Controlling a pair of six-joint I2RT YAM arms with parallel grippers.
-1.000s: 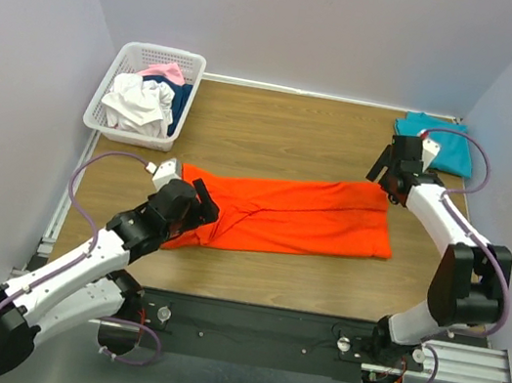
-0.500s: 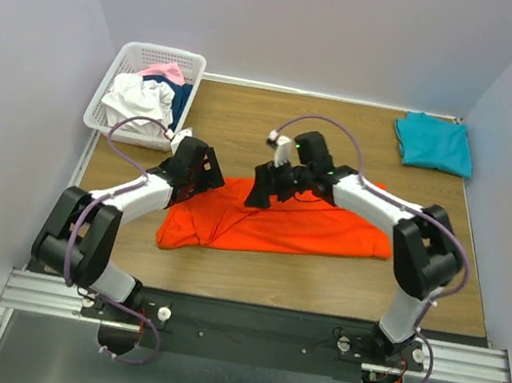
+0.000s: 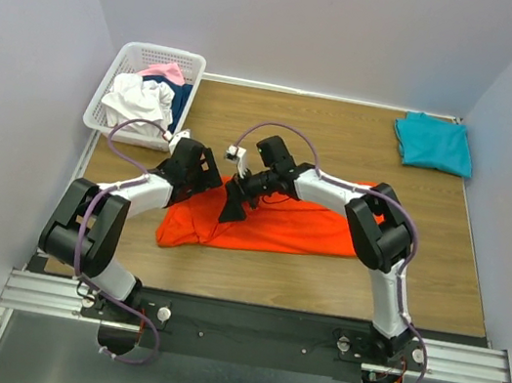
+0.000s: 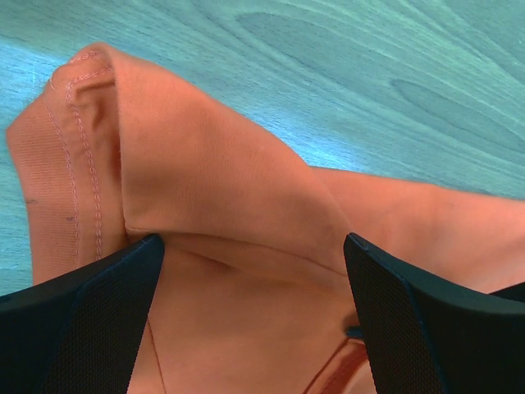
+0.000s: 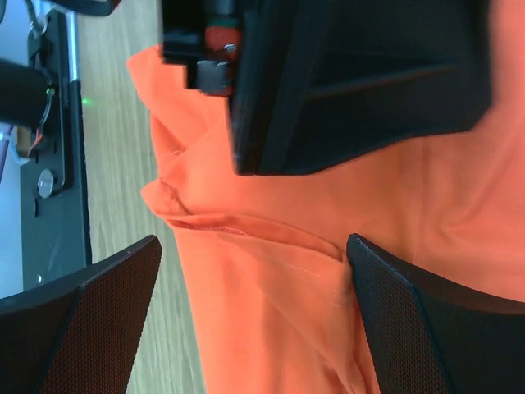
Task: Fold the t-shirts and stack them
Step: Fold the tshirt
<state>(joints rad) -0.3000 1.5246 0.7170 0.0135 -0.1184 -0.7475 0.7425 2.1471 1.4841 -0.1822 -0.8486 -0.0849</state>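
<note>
The orange-red t-shirt (image 3: 281, 228) lies folded lengthwise across the middle of the table. My left gripper (image 3: 207, 175) hovers over its upper left corner, jaws wide open around a folded hem (image 4: 205, 189). My right gripper (image 3: 230, 209) reaches across to the shirt's left part, jaws open over a folded seam (image 5: 271, 271), close beside the left gripper. A folded teal-blue t-shirt (image 3: 433, 143) lies at the far right corner.
A white basket (image 3: 125, 64) at the far left holds white, pink and navy shirts. Purple walls close in the table on three sides. The right arm stretches over the orange shirt from the right.
The right gripper has swung from the shirt's far right end across to its left part. The left gripper has moved up from the near left edge to the upper left corner.
</note>
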